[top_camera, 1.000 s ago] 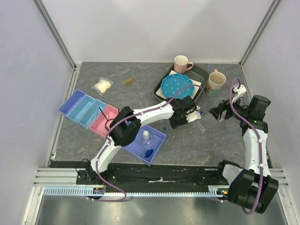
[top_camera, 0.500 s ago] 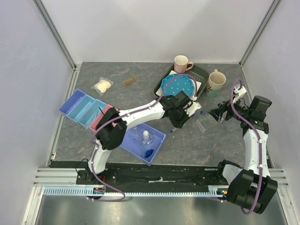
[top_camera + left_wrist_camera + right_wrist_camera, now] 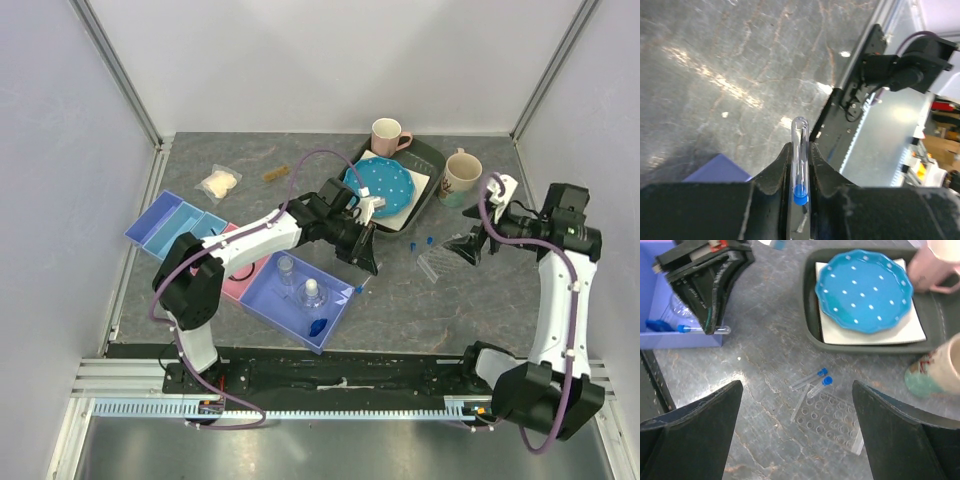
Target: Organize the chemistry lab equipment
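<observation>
One purple open plastic bin [image 3: 332, 300], near centre, is judged not to be the drop target. One clear perforated tube rack [image 3: 832, 422] lies to the right, under the right gripper [image 3: 466, 246], whose jaws are spread wide and empty. One blue-capped clear tube [image 3: 800, 160] is pinched in the nearly closed left gripper [image 3: 801, 150] at the bin's right rim. It is best held up for the right gripper to grasp before being released.

Top view: fixed high behind the arm bases, looking down over the whole table [image 3: 400, 310]. Left wrist view: close, low, facing the table's near edge. Right wrist view: higher up, looking down; shares the tube rack [image 3: 832, 422] and blue dotted plate [image 3: 865, 290] with the top view.
</observation>
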